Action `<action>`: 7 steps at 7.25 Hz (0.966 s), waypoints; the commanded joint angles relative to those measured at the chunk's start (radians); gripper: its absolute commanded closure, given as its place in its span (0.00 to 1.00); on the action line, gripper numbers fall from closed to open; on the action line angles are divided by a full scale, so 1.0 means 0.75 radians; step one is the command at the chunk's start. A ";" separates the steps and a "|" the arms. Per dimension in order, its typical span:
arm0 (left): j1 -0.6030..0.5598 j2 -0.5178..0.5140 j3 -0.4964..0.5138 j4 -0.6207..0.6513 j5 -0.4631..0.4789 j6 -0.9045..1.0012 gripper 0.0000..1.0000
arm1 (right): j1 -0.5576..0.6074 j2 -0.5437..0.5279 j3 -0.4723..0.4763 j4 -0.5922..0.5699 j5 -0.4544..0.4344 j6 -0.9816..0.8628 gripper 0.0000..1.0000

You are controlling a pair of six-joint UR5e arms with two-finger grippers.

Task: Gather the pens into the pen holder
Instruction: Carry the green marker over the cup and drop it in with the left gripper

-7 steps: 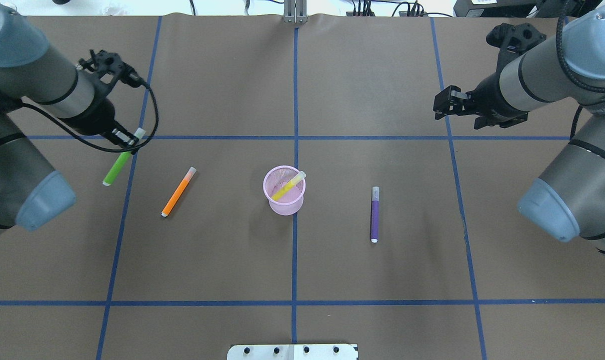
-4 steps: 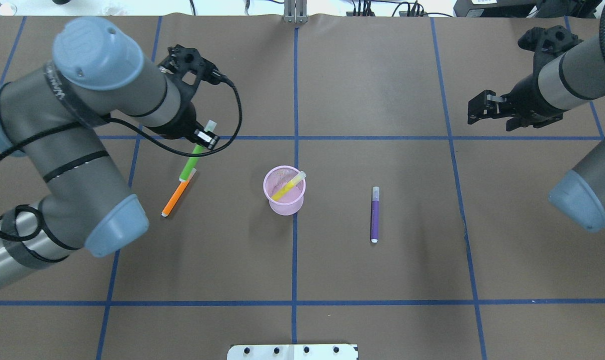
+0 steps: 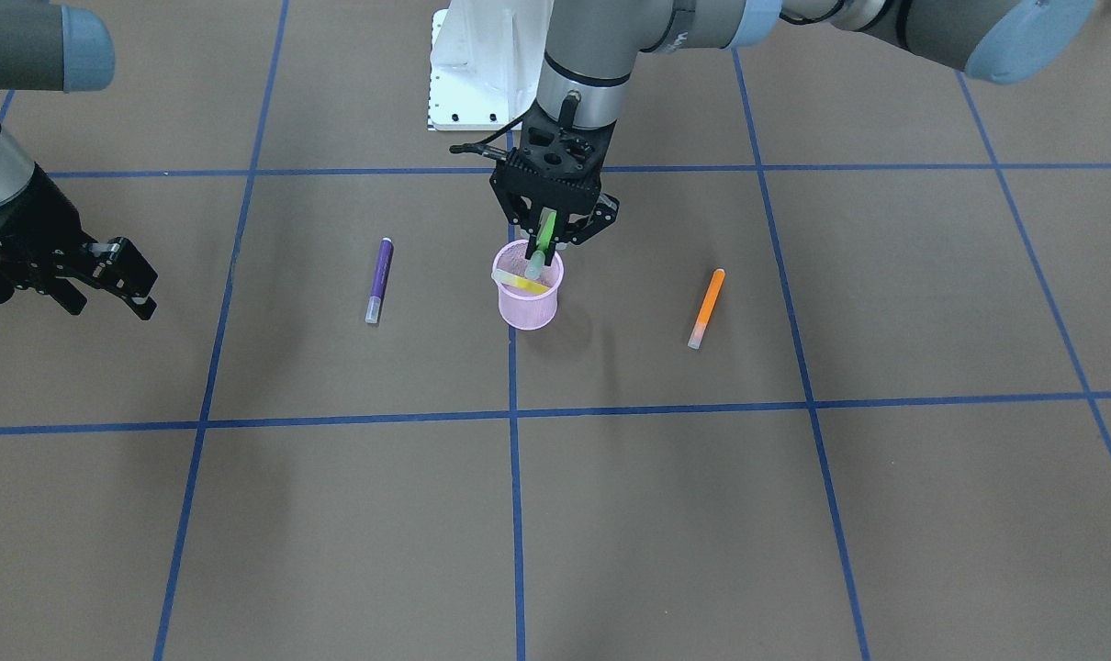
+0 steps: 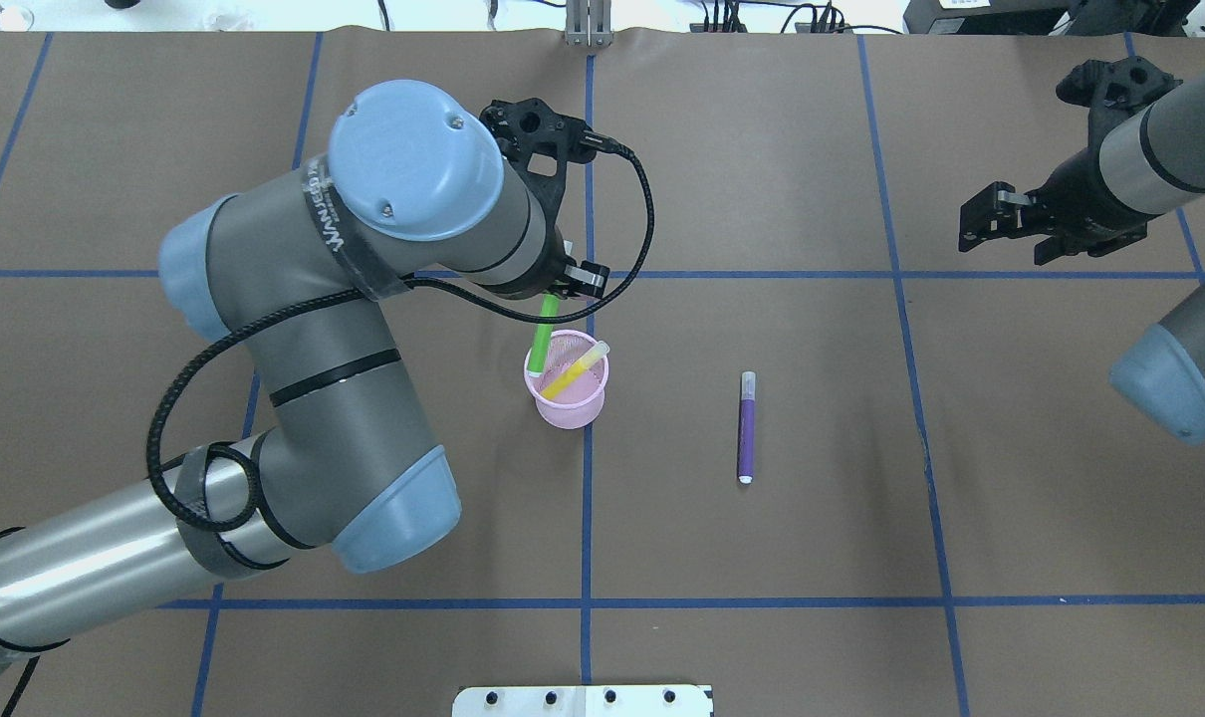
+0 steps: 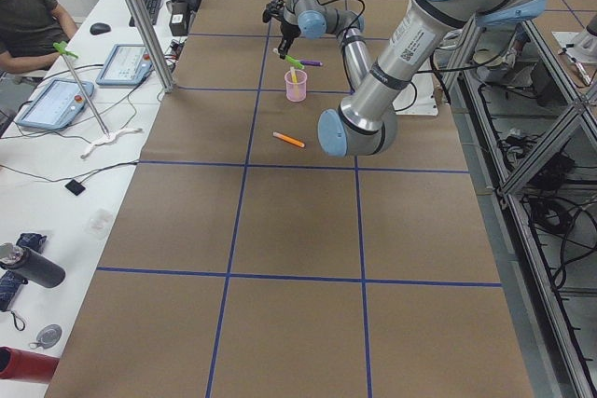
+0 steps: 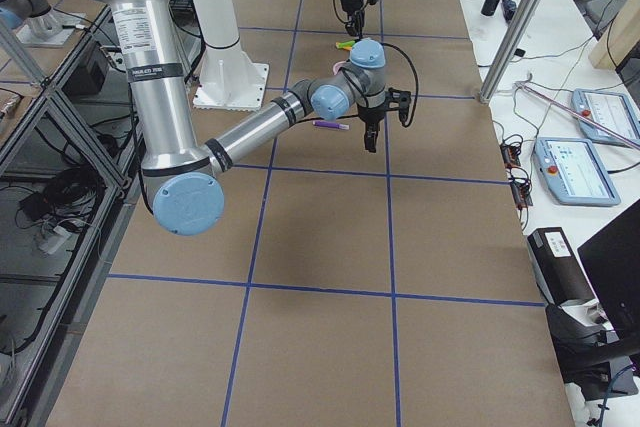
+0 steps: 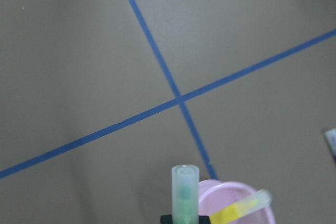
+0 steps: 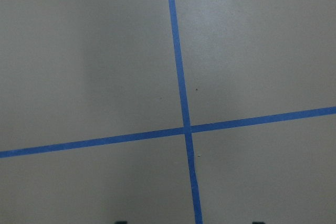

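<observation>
A brown paper-covered counter (image 4: 762, 149), marked off by blue tape lines, fills the scene. The grey left arm (image 4: 294, 329) is stretched over its middle. Its black left claw (image 3: 548, 240) is clenched on the upper part of the slim green pen (image 4: 541, 344), which is held tilted, nearer level than upright. Far off to the side, the right claw (image 3: 129, 285) hangs released and empty above bare counter.

Directly under the left claw stands the small pink wire-mesh pen holder (image 3: 528, 308). The green pen's lower end is still above its mouth. The yellow pen (image 4: 575, 370) is already leaned inside.

One pen is thus judged collected and a second nearly so. Two are left lying flat. The orange pen (image 3: 706, 308) lies well apart on the left claw's outer side, and the purple pen (image 4: 747, 428) lies between the two claws.
</observation>
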 commanded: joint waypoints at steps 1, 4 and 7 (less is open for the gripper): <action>0.060 -0.043 0.118 -0.129 0.130 -0.220 1.00 | -0.001 0.001 -0.017 0.000 0.003 0.000 0.15; 0.058 -0.035 0.166 -0.187 0.161 -0.225 1.00 | -0.003 0.007 -0.021 0.000 0.001 0.002 0.13; 0.052 -0.014 0.148 -0.183 0.157 -0.227 1.00 | -0.003 0.011 -0.031 0.000 0.001 0.004 0.13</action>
